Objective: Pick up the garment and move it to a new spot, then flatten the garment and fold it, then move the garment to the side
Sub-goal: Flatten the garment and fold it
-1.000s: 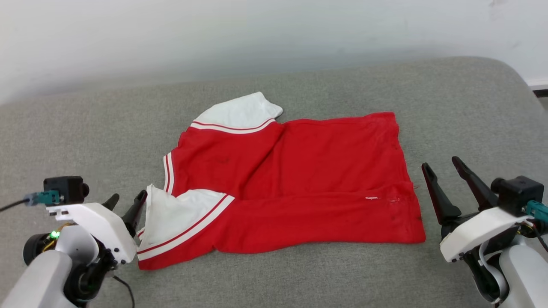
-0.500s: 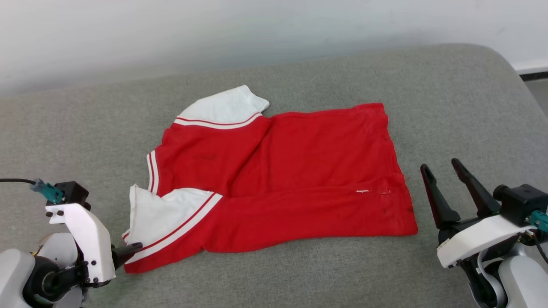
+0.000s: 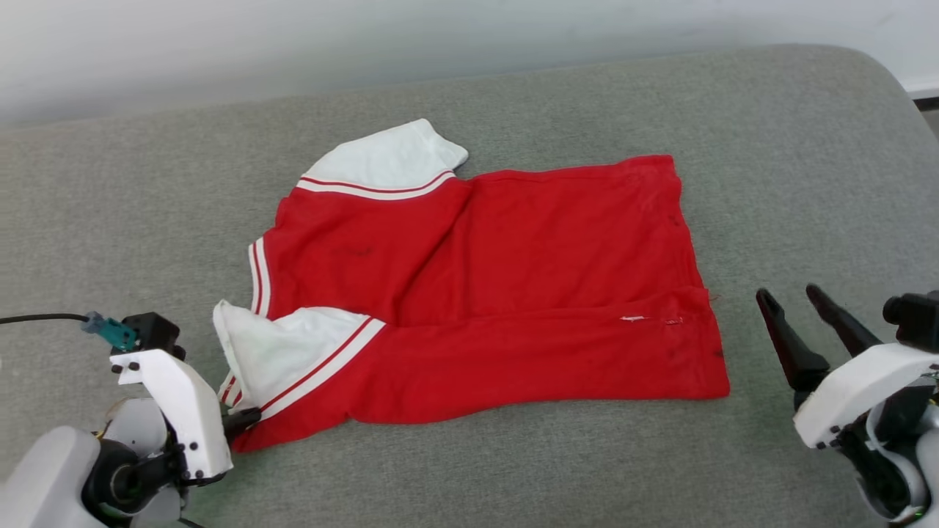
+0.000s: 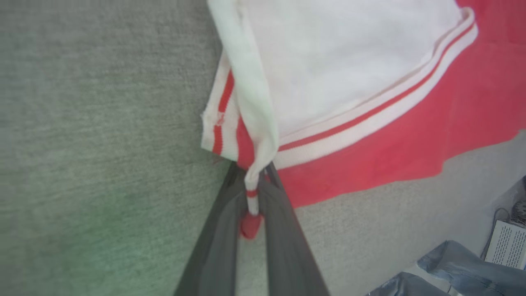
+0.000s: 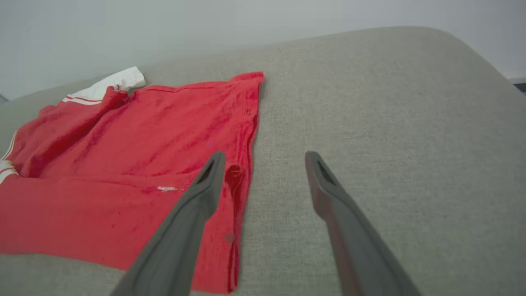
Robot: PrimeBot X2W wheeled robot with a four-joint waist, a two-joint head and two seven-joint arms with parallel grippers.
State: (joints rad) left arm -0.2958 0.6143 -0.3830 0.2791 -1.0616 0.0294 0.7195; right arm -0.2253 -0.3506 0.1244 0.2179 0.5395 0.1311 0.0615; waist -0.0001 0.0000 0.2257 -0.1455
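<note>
Pinching garment corner: left fingers; right fingers spread.

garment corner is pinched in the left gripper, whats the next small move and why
Probably bring the right gripper over to the near hem corner of the garment and close on it. The left gripper is shut on the striped sleeve trim, while the right gripper stands open beside the hem, touching nothing. Holding both ends should let the garment lift without bunching.
</note>
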